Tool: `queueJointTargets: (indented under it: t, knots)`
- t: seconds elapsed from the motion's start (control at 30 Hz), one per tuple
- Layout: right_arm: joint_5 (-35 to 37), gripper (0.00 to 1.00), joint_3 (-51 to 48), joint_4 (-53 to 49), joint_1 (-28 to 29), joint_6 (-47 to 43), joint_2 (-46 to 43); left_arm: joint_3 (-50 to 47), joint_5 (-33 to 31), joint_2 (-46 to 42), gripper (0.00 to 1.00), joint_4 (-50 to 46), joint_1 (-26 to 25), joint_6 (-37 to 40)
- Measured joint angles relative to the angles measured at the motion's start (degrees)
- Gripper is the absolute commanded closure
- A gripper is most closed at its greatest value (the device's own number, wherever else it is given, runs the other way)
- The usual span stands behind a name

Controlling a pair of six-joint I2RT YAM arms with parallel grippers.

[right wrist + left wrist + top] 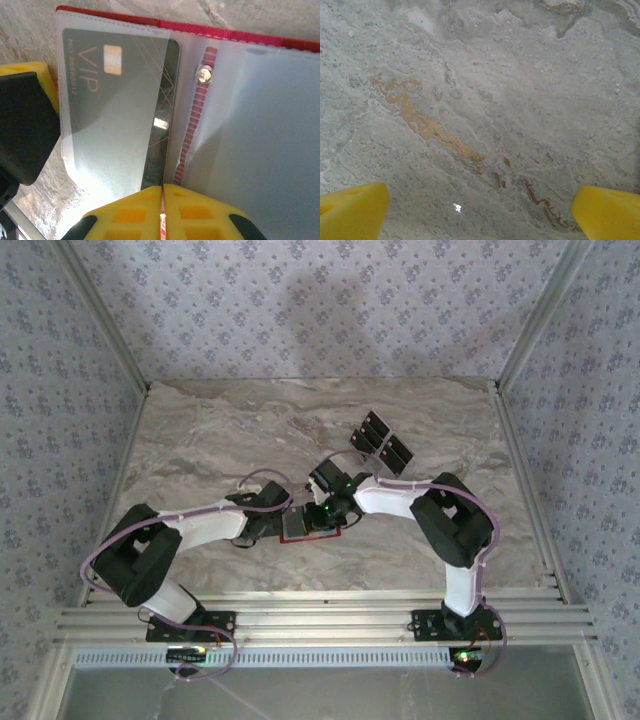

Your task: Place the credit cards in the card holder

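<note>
The red card holder (240, 36) lies open on the marble, its clear pockets facing up. One black credit card (165, 100) marked VIP sits partly inside the left pocket, with a dark strip along its right side still uncovered. My right gripper (162, 192) is shut, its tips down at that exposed edge beside the striped spine. In the top view the card holder (326, 534) lies between both grippers, and several more credit cards (378, 438) lie behind it. My left gripper (480, 212) is open over bare table, with one of its fingers (29, 69) at the holder's left edge.
The marble table (200, 430) is walled by patterned panels on three sides. An aluminium rail (320, 615) runs along the near edge by the arm bases. Open room lies at the table's back left.
</note>
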Motion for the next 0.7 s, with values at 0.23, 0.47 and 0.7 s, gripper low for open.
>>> queueJointTargets:
  t: [0.23, 0.47, 0.7]
  knots:
    - [-1.88, 0.89, 0.00, 1.27, 0.00, 1.29, 0.46, 0.00, -0.50, 0.02, 0.00, 0.00, -0.31, -0.13]
    - [-3.10, 0.89, 0.00, 2.29, 0.00, 2.32, 0.68, 0.02, -1.03, 0.28, 0.00, 0.00, -0.70, -0.55]
    - [-3.96, 0.89, 0.02, 2.97, 0.00, 2.73, 1.53, 0.02, -1.55, 0.28, 0.00, -0.07, -1.05, -0.81]
